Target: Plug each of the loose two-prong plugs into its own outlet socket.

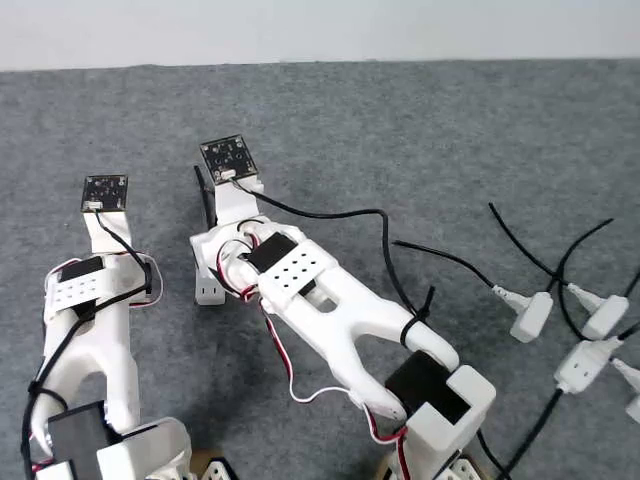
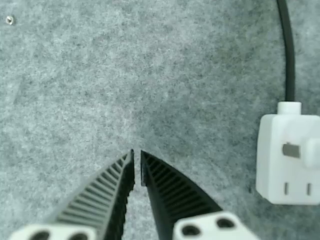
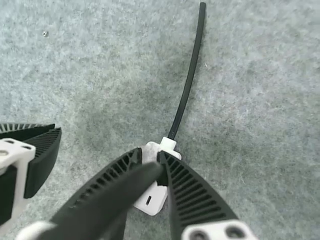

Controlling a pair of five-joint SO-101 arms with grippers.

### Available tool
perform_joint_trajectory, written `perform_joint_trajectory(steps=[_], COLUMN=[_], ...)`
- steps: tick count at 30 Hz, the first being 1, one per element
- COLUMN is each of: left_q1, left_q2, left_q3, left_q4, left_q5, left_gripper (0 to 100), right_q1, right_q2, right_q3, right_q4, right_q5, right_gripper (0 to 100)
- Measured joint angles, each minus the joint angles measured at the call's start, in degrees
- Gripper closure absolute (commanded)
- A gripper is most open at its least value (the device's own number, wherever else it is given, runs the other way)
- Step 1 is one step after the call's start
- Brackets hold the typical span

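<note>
A white outlet block (image 2: 289, 165) with two slots and a black cable (image 2: 285, 47) lies flat on the grey carpet. My left gripper (image 2: 136, 156) is shut and empty, its black ribbed tips beside the block with a clear gap between. My right gripper (image 3: 160, 161) is closed on a white plug, its tips over the cable end of the same block (image 3: 152, 197); I cannot tell whether they touch it. In the high view the block (image 1: 210, 290) peeks out beside the right arm's wrist. Several white plugs (image 1: 531, 315) on black cords lie far off at the right edge.
The left arm's black finger (image 3: 41, 150) is close beside my right gripper. A black cable (image 1: 340, 213) loops over the carpet between the arms and the plugs. A tiny speck (image 2: 9, 20) lies on the carpet. A pale wall borders the carpet at the back.
</note>
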Motion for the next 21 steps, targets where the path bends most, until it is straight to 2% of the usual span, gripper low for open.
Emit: perform_joint_trajectory(steps=[21], left_q1=[-1.58], left_q2=[0.0], left_q3=[0.0], left_q4=[0.0], left_q5=[0.0], left_gripper=[99], right_q1=[0.35], right_q2=[0.26], right_q3=[0.0], right_q4=[-0.09], right_q5=[4.13], right_gripper=[99.1])
